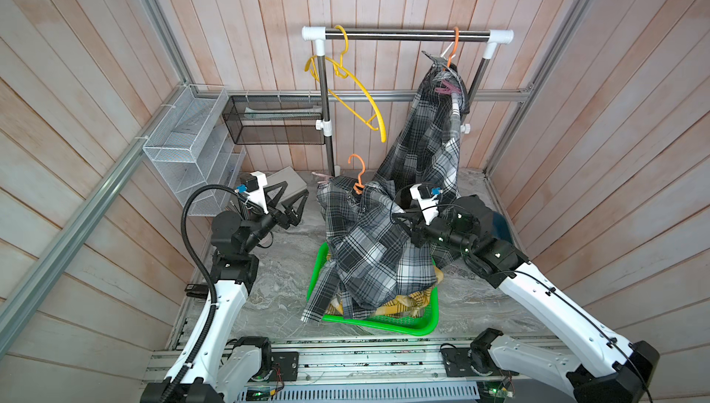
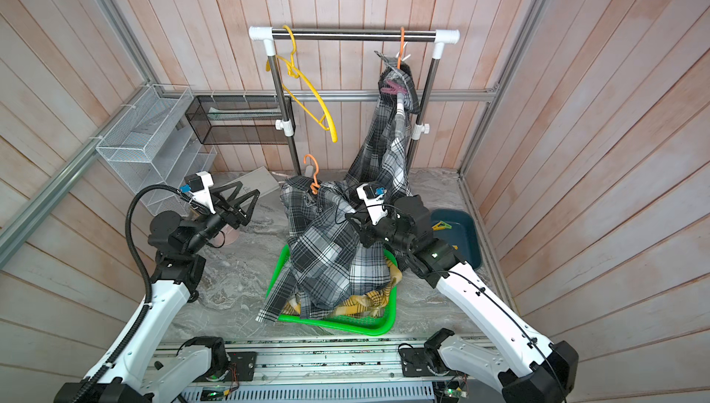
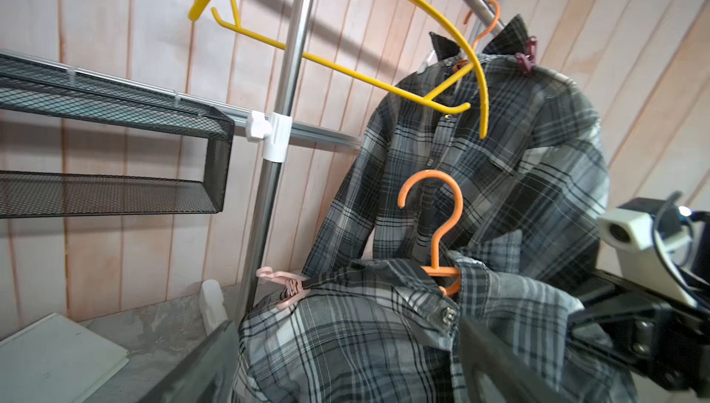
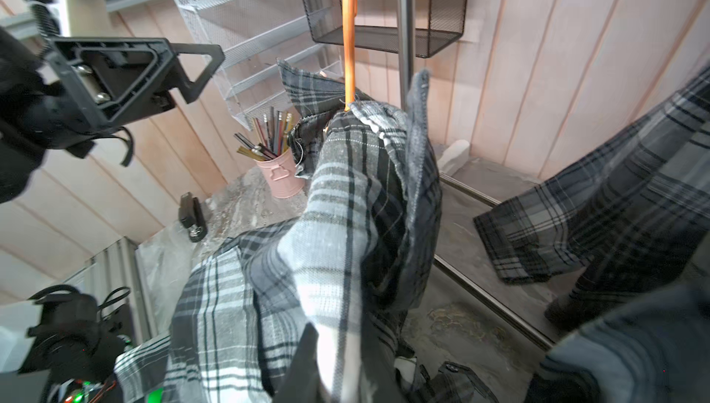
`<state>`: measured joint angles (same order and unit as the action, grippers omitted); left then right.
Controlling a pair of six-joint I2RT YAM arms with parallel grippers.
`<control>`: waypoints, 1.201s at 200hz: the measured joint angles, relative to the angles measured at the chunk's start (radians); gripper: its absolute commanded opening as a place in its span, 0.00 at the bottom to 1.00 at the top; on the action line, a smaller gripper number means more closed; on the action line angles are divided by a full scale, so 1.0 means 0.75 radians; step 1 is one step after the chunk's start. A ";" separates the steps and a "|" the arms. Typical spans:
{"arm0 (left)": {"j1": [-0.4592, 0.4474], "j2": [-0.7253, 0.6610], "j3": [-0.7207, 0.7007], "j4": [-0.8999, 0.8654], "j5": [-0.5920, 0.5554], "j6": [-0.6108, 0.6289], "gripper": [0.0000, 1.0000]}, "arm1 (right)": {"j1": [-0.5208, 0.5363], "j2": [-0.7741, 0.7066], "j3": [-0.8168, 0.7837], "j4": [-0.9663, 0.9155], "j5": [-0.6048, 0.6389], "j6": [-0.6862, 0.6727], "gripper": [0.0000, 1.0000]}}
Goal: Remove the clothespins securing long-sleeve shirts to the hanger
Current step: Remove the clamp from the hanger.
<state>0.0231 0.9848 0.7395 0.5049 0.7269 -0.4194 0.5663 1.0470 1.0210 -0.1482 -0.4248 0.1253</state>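
Note:
A grey checked shirt (image 1: 369,251) on an orange hanger (image 1: 359,174) stands above the green basket, and my right gripper (image 1: 409,228) is shut on its shoulder fabric (image 4: 338,266). A pale pink clothespin (image 1: 322,178) (image 3: 284,287) clips its other shoulder. My left gripper (image 1: 296,201) (image 2: 246,199) is open and holds nothing, a short way from that clothespin. Another grey checked shirt (image 1: 426,143) hangs from an orange hanger on the rail, pinned by a mauve clothespin (image 1: 447,90) (image 3: 525,59). A yellow plaid shirt (image 1: 403,303) lies in the basket.
An empty yellow hanger (image 1: 357,86) hangs on the rail (image 1: 407,34). The green basket (image 1: 384,322) sits at front centre. A blue bin (image 2: 466,239) at the right holds loose clothespins (image 2: 442,225). Mesh shelves (image 1: 184,143) line the left wall; a pink pencil cup (image 4: 280,174) and stapler (image 4: 192,214) stand below.

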 measured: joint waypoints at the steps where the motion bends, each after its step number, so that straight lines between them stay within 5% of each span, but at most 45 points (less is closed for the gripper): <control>1: 0.008 0.001 -0.002 0.014 0.016 -0.007 0.91 | -0.004 -0.001 0.000 0.001 -0.008 0.000 0.00; 38: 0.171 0.041 -0.028 0.334 0.334 -0.106 0.89 | -0.175 -0.005 -0.023 0.045 -0.359 0.007 0.00; 88: 0.249 0.156 -0.167 0.787 0.473 -0.190 0.90 | -0.243 -0.005 -0.032 0.093 -0.621 0.012 0.00; 152: 0.255 0.220 -0.155 0.929 0.566 0.057 0.83 | -0.274 0.014 -0.041 0.140 -0.743 0.019 0.00; 202: 0.279 0.455 -0.051 1.276 0.727 -0.064 0.73 | -0.290 0.045 -0.041 0.176 -0.822 0.035 0.00; 240: 0.278 0.494 -0.023 1.324 0.797 -0.084 0.69 | -0.292 0.053 -0.041 0.197 -0.862 0.048 0.00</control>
<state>0.2314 1.3556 0.7223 1.4979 1.3243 -0.4824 0.3470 1.0870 0.9901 -0.0006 -1.0714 0.1616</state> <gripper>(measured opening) 0.695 0.148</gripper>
